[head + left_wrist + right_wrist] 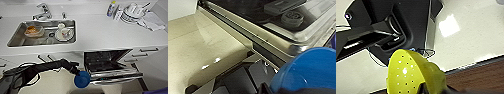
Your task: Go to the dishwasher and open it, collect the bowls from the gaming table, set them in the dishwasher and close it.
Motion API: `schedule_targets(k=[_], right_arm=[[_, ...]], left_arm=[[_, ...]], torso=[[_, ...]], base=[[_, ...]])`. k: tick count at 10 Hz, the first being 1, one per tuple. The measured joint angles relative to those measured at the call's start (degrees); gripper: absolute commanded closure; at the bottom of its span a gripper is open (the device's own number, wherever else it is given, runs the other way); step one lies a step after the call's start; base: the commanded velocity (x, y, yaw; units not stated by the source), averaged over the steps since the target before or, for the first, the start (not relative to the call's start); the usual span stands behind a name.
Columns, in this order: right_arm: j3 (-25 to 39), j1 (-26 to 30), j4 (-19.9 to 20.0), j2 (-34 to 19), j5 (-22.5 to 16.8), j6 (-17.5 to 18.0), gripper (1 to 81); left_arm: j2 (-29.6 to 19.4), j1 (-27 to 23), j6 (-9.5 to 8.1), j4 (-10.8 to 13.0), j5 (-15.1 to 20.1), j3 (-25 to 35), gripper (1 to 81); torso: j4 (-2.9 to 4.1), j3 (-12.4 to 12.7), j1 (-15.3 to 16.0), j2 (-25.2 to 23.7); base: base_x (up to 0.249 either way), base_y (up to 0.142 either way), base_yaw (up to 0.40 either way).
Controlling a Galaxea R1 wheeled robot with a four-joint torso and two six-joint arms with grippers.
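White desk (105,32) runs across the head view, with a steel sink (15,37) set into it that holds an orange-brown container (33,31) and a white cup on a plate (64,33). Behind the sink stands a chrome faucet (42,13); far along the desk sit stacked white dishes (132,12) and a bottle (111,8). Below, the dishwasher (110,66) stands open, its door dropped forward and a dark rack showing inside. The left arm reaches in with the left gripper (76,72) carrying the blue bowl (82,79) just beside the door's near corner; the fingers themselves are hidden behind the bowl.

From the left wrist, the blue bowl (308,71) sits large and close, cut off by the frame edge, next to the dishwasher door (273,42) with its steel rim and a round fitting inside. Pale floor (200,57) lies beside it. Whether the fingers are clamped cannot be made out.

From the right wrist, the yellow-green bowl (411,75) with small holes is up against the camera, above pale floor (471,37) and a brown strip. The right gripper's fingers are too blurred to read.
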Motion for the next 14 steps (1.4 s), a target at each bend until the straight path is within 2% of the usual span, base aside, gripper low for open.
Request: schedule_targets(k=[1,2,4,6,8,9,13,14], right_arm=[[0.00,0.00,0.02,0.10,0.00,0.00,81.1],[0.00,0.17,0.02,0.37,-0.09,0.00,81.1],[-0.11,1.27,0.05,1.13,0.05,0.00,81.1],[-0.50,1.22,0.05,1.24,-0.09,0.00,81.1],[-1.19,1.27,0.07,1.80,-0.05,0.02,81.1],[-1.19,1.27,0.07,2.07,-0.02,0.02,81.1],[0.22,2.21,0.07,1.48,-0.06,0.41,81.1],[2.08,2.62,0.07,0.56,0.05,0.44,81.1]], left_arm=[[2.12,-1.79,-0.09,0.41,1.40,-3.02,81.1],[4.83,-3.54,-3.06,0.65,-4.69,-5.97,81.1],[10.91,-7.14,-3.06,-0.29,-4.56,-6.19,81.1],[11.54,-8.90,-4.60,-0.38,-2.86,-8.29,81.1],[14.30,-8.68,-4.61,-0.18,-2.02,-11.29,81.1],[16.07,-8.74,-4.60,-0.18,-2.35,-11.92,1.0],[15.02,-7.75,-4.57,0.06,-1.72,-11.76,1.0],[14.01,-6.38,-4.52,0.09,-1.44,-9.86,1.0]], torso=[[0.00,0.00,0.00,0.00],[0.00,0.00,0.02,0.02],[0.00,-0.04,0.06,0.06],[0.00,-0.04,0.06,0.06],[0.00,-0.06,0.09,0.06],[0.00,-0.06,0.09,0.06],[0.00,-0.09,0.09,0.06],[0.00,-0.09,0.09,0.06]], base=[[0.000,0.000,0.000],[0.000,0.000,0.000],[0.000,0.000,0.000],[0.000,0.000,0.000],[0.000,0.000,0.000],[0.000,0.000,0.000],[0.000,0.000,0.000],[0.000,0.000,0.000]])
